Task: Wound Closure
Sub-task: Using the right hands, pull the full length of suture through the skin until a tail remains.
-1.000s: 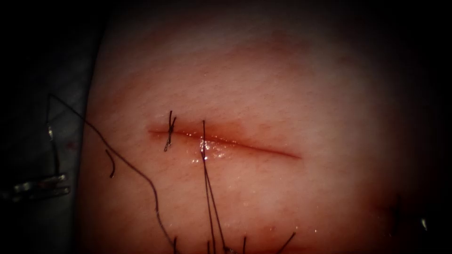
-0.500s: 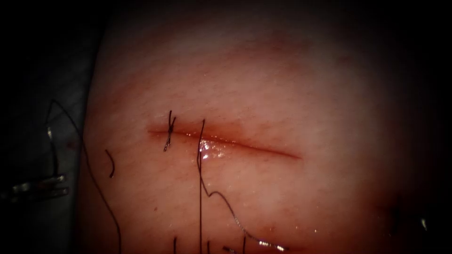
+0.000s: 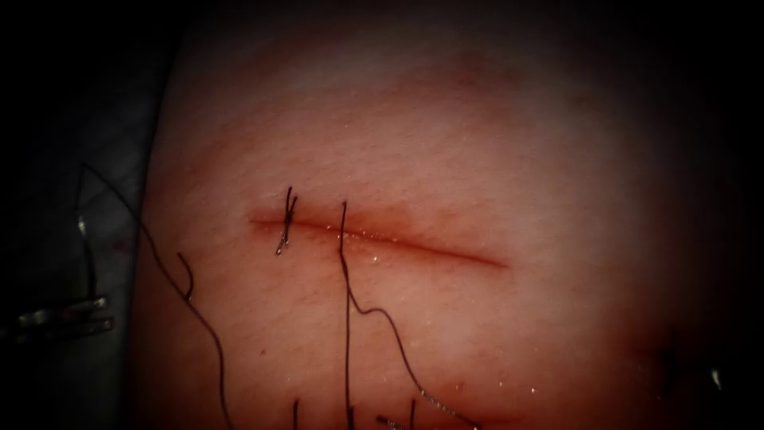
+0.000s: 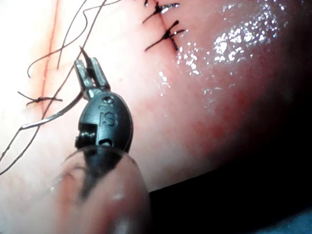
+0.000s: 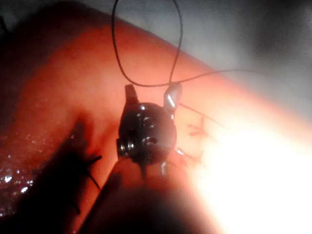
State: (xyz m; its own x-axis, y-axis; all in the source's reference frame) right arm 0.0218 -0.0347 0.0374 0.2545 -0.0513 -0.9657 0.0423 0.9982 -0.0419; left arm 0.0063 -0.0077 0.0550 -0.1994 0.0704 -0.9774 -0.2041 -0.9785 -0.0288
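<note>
The left end effector (image 4: 90, 73) is pinched shut on the needle (image 4: 58, 113) near its tip, above the tissue (image 3: 477, 159). The right end effector (image 5: 152, 97) stands spread, holding nothing (thread (image 3: 374, 318) loops just past it). One tied stitch (image 3: 286, 221) crosses the cut (image 3: 430, 248).

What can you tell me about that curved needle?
The needle is a thin, silvery, curved sliver of metal. The left hand is shut on it near its sharp tip, which pokes out past the hand. The rest arcs away over the tissue, not stuck in it. Dark thread seems to run from its blunt end. The right hand, open, holds nothing.
</note>
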